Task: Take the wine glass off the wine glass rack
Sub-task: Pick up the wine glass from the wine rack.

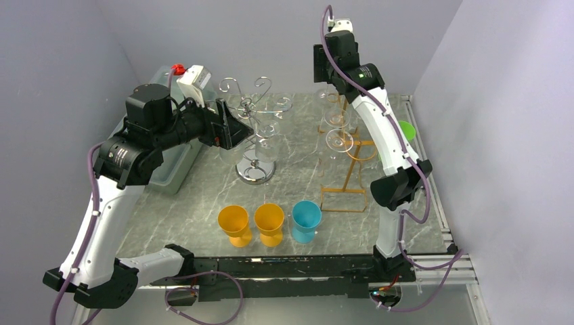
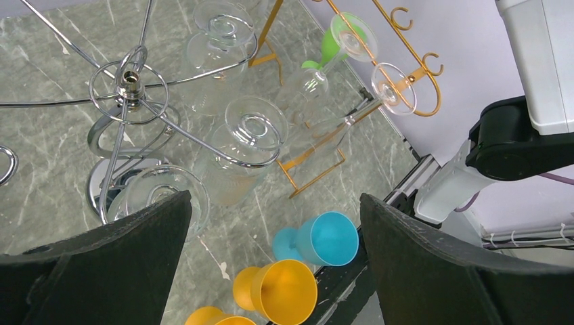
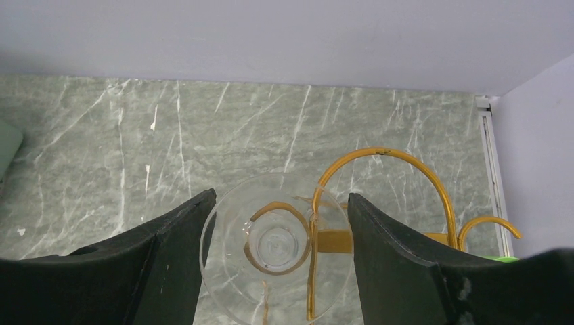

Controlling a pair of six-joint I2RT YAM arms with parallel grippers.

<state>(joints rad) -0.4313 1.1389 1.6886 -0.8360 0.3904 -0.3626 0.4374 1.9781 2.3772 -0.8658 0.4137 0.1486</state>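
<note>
While the wine glass (image 3: 276, 245) hangs on the gold rack (image 3: 406, 162), my right gripper (image 3: 281, 196) clasps it.
It fills the gap between my jaws, both touching its sides, presumably to draw it off; my left gripper (image 2: 274, 198) stands wide, nothing between.

The left arm (image 1: 95, 223) and right arm (image 1: 384, 132) are white with black joints. Purple cables (image 1: 425, 196) trail both. The left pincer (image 2: 275, 203) is black.

Grey-green, white-veined marble tabletop (image 1: 196, 203); gold wire rack (image 3: 389, 152) far right, clear wine glass (image 3: 274, 247); near, two orange plastic goblets (image 1: 233, 220) (image 1: 269, 218), one blue plastic goblet (image 1: 306, 217).
</note>
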